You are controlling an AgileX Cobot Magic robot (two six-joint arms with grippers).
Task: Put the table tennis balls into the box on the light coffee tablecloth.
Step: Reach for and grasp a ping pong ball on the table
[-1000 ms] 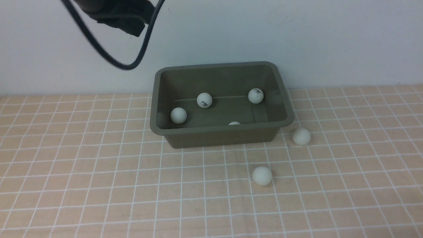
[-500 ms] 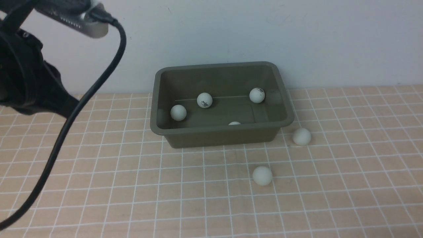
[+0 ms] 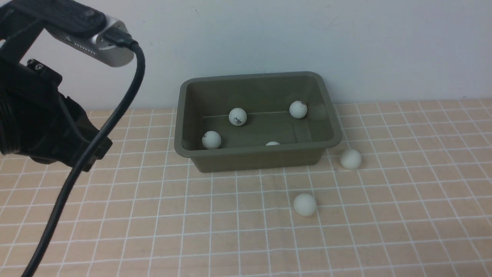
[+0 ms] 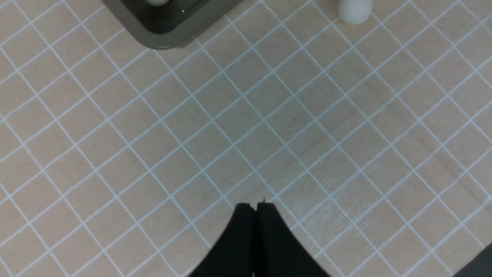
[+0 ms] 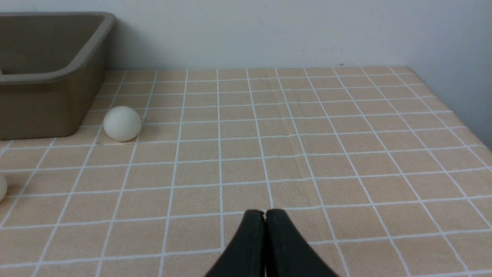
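**Four balls in box, two out on cloth, both sets of fingers closed on nothing**

Front view: the green box [image 3: 253,156] sits upper centre on the checked tablecloth [image 3: 153,215] that covers the surface. Inside it are the back-left ball [image 3: 238,116], the back-right ball [image 3: 298,109] and the front-left ball [image 3: 211,139]. A fourth ball [image 3: 272,143] is mostly hidden behind the near wall, with only its top showing.

Two balls are on the cloth. The corner ball [image 3: 350,159] is just beside the box's lower-right corner, and the right wrist view shows a thin gap between them. The loose ball [image 3: 305,204] is lower centre, apart from the box.

The left arm [image 3: 42,123] fills the upper left, cut off by the frame edge, with a black cable [image 3: 96,142] trailing down. Its tips can be seen here, partly behind the cable.

Left wrist view: the left fingers [image 4: 244,234] are pressed together and hold nothing, over bare cloth. Right wrist view: the right fingers [image 5: 282,242] are likewise pressed together with nothing between them.
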